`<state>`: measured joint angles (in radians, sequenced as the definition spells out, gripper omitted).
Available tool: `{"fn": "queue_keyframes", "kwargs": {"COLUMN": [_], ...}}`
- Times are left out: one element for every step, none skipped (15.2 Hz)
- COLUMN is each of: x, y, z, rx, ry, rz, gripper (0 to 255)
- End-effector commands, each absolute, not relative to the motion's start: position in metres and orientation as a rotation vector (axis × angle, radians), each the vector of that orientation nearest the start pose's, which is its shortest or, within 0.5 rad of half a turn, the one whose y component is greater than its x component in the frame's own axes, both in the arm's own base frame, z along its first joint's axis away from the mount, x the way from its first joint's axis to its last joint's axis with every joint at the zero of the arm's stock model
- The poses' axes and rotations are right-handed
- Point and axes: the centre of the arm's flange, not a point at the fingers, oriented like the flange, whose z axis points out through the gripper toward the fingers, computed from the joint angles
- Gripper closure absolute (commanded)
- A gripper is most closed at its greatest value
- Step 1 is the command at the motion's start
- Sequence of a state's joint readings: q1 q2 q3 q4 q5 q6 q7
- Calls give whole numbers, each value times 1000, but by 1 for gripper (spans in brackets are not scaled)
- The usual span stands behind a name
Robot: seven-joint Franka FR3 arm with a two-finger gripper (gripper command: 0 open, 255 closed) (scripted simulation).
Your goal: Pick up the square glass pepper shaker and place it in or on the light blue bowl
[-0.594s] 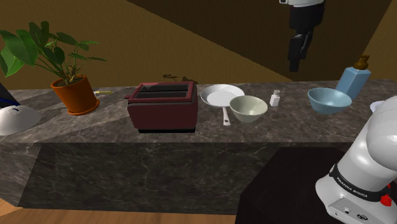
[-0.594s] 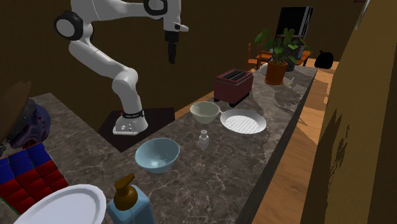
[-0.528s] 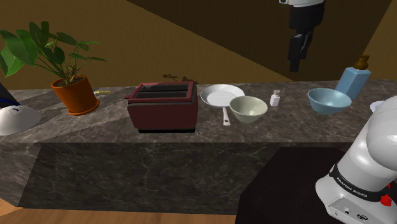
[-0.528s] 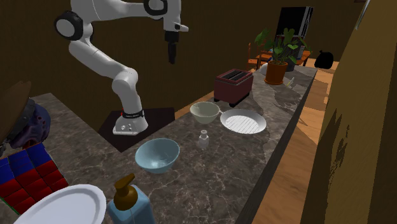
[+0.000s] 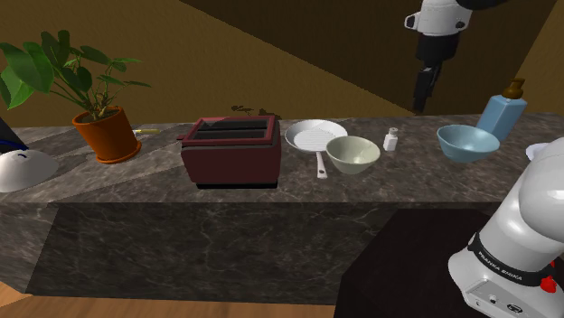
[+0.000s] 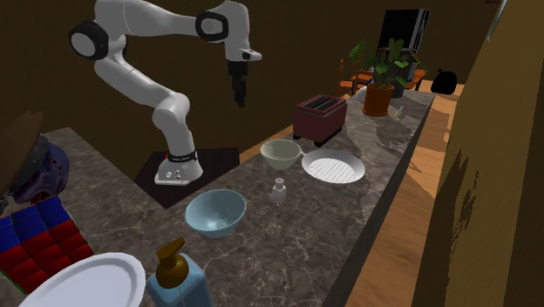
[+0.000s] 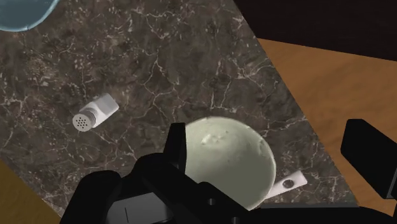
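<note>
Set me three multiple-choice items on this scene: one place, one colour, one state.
1. The pepper shaker stands: A in the light blue bowl; B between that bowl and the pale green bowl; C in the hand.
2. The toaster is: A dark red; B yellow; C white.
3. The hand is: A shut on the shaker; B resting on the counter; C open, above the counter.
1 B, it stands between them; 2 A, its body is dark red; 3 C, its fingers stand apart.

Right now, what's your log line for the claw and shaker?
claw: open, high above counter | shaker: upright on counter, between pale bowl and light blue bowl | grasp: not yet
</note>
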<state>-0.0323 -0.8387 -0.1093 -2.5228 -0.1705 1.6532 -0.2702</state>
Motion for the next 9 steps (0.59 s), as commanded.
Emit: {"fn": "queue_keyframes", "kwargs": {"x": [294, 296, 297, 299, 301, 303, 305, 307, 310], "y": [-87, -98, -109, -120, -131, -141, -152, -163, -173], "z": [516, 508, 500, 492, 484, 475, 467, 459, 450], "rx": [-3195, -3189, -3182, -3175, -3168, -3161, -3154, -3147, -3140], "ry": [-315, -324, -333, -341, -350, -359, -367, -376, -384], "rz": [50, 37, 23, 10, -3, -16, -29, -42, -55], "gripper": [0, 0, 0, 0, 0, 0, 0, 0, 0]}}
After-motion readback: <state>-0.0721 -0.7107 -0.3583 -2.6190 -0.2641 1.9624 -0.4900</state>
